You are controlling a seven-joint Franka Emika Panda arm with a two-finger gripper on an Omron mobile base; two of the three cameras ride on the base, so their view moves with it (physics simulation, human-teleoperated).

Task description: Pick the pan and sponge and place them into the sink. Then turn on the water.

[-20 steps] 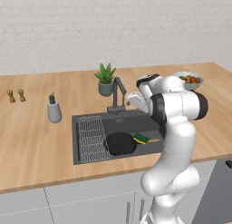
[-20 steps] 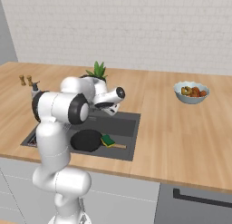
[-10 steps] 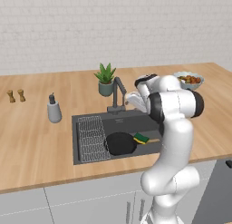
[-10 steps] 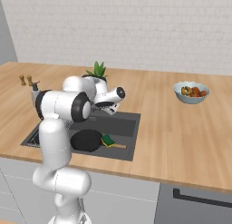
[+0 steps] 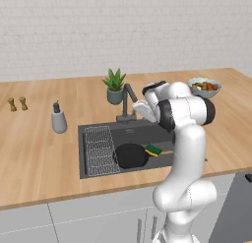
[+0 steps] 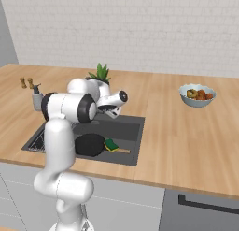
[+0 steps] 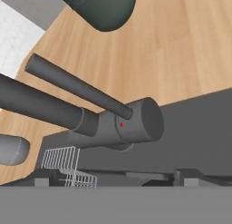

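The black pan [image 5: 130, 156] lies flat in the dark-grey sink [image 5: 142, 134], its wooden handle [image 5: 166, 152] pointing right. Against the pan's right edge rests the green and yellow sponge [image 5: 152, 149]. Both show again from the right as the pan [image 6: 89, 144] and the sponge [image 6: 111, 144]. My gripper [image 5: 138, 109] hovers open just right of the dark faucet [image 5: 127, 102], holding nothing. In the hand view the faucet's round body [image 7: 136, 121] and its slim lever [image 7: 77, 87] sit straight ahead of my gripper [image 7: 118, 175]. No blue water stream falls from the spout.
A ribbed wire rack [image 5: 100, 149] fills the sink's left side. A potted plant [image 5: 114, 87] stands behind the faucet, a soap dispenser [image 5: 59, 119] and two shakers [image 5: 17, 104] to the left, and a fruit bowl [image 5: 203, 87] at the right.
The hand has edged a little closer to the faucet. Pan and sponge lie unmoved in the sink.
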